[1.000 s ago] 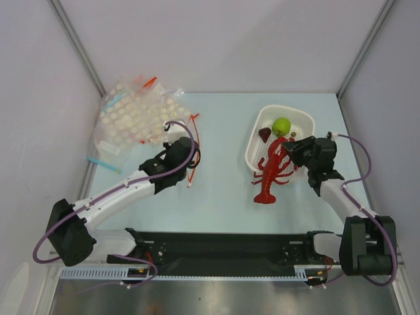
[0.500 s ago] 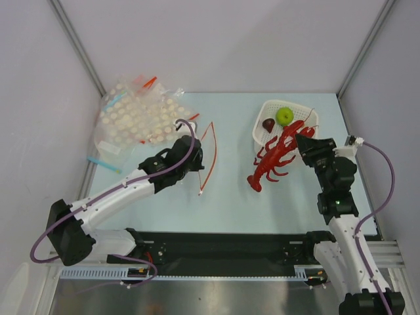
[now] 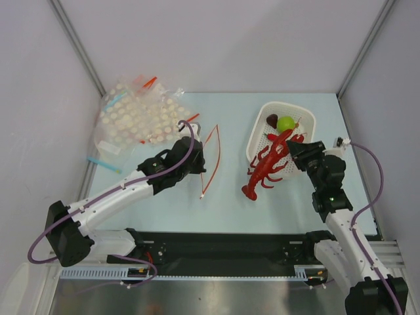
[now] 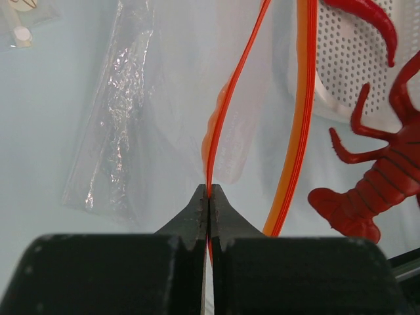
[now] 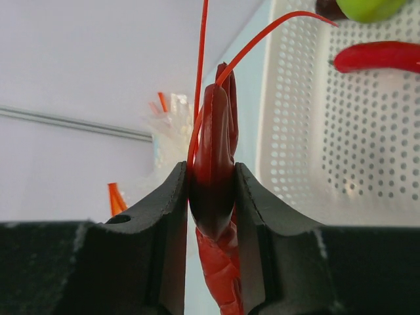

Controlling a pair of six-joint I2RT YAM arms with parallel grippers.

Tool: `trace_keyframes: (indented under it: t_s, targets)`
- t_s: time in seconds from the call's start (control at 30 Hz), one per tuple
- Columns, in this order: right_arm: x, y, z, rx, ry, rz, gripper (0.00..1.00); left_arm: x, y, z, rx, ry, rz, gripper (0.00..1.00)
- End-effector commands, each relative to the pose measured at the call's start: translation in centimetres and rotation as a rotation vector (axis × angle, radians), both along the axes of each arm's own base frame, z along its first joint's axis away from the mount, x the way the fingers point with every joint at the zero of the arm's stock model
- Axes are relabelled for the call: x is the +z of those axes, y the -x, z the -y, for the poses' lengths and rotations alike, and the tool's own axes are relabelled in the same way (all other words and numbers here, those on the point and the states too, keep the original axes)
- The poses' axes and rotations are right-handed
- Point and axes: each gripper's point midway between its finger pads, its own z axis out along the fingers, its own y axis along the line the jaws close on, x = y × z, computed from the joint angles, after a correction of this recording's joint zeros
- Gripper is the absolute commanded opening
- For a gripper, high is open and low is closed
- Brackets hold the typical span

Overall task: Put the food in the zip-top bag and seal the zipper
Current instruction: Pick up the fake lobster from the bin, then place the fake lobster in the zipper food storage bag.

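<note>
Holding the lobster (image 3: 266,167) beside the basket (image 3: 302,118) with your right gripper (image 5: 211,174) clamped on its body, and your left gripper (image 4: 209,193) pinched tight on one lip of the zip-top bag's (image 4: 262,118) zipper (image 4: 304,98), you risk legs snagging the narrow mouth and tugging that strip free.

table (image 3: 230,203): pale blue top, walls on three sides | far-left corner: we've got a heap of dotted bags (image 3: 134,118), a blue-strip one (image 3: 105,163) poking out on its near side | far-right: white holey basket (image 3: 259,141) | middle-left: clear bag (image 4: 125,125) seems to drape onto it, can't swear how much touches
</note>
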Motion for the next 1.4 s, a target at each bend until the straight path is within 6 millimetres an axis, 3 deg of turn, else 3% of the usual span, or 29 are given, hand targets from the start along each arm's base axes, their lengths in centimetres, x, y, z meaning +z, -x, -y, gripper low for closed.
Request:
trace_keyframes:
  t_s: [0.0, 0.17, 0.37, 0.67, 0.93, 1.37]
  targets:
    - [1.6, 0.0, -1.3, 0.055, -0.052, 0.069, 0.0, 2.1, -0.4, 0.7, 0.005, 0.058, 0.039, 0.0]
    - [4.3, 1.2, -1.7, 0.082, -0.052, 0.185, 0.0, 1.5, -0.2, 1.6, -0.029, 0.058, 0.005, 0.0]
    - [8.2, 4.0, -0.8, 0.042, -0.05, 0.32, 0.0, 1.0, -0.2, 2.4, -0.049, 0.07, -0.015, 0.0]
    - [11.5, 7.2, 0.4, -0.027, -0.044, 0.453, 0.0, -0.6, 1.6, 6.4, -0.124, 0.074, -0.057, 0.0]
    - [12.1, 7.8, -0.3, 0.007, -0.058, 0.473, 0.0, -1.1, 2.4, 8.3, -0.15, 0.043, -0.059, 0.0]
    - [11.1, 6.8, -1.6, 0.01, -0.093, 0.394, 0.0, -1.0, 3.2, 9.8, -0.16, 0.062, -0.052, 0.0]
